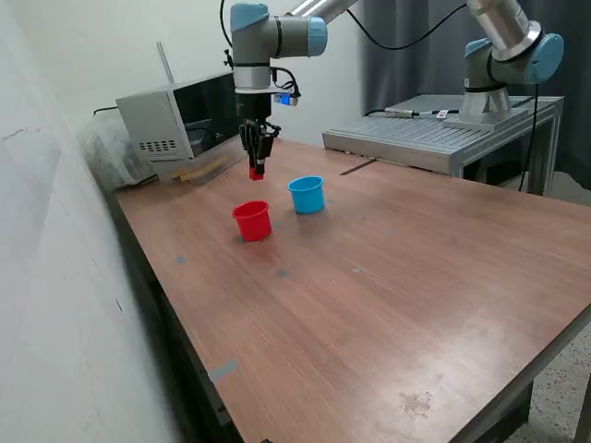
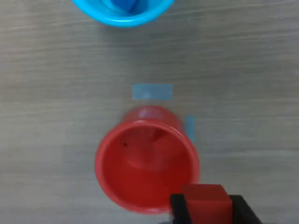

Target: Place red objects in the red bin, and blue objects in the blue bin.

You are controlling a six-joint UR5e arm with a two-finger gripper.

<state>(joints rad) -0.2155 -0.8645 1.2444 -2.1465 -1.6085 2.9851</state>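
Note:
My gripper point(image 1: 257, 169) is shut on a small red cube point(image 1: 257, 172) and holds it in the air above and just behind the red cup point(image 1: 252, 221). In the wrist view the red cube point(image 2: 205, 200) sits between the two black fingers point(image 2: 178, 208), over the rim of the red cup point(image 2: 140, 163). I cannot tell if anything lies inside that cup. The light-blue cup point(image 1: 307, 195) stands beside the red cup, towards the exterior view's right. A darker blue shape point(image 2: 125, 4) shows inside the blue cup point(image 2: 117, 17). No other cubes show on the table.
A grey box-like appliance point(image 1: 175, 120) stands at the table's back corner. A metal platform point(image 1: 434, 129) with a second arm point(image 1: 503, 55) lies behind. Blue tape marks point(image 2: 152, 91) are on the wooden table point(image 1: 388, 305). A wall runs along the exterior view's left.

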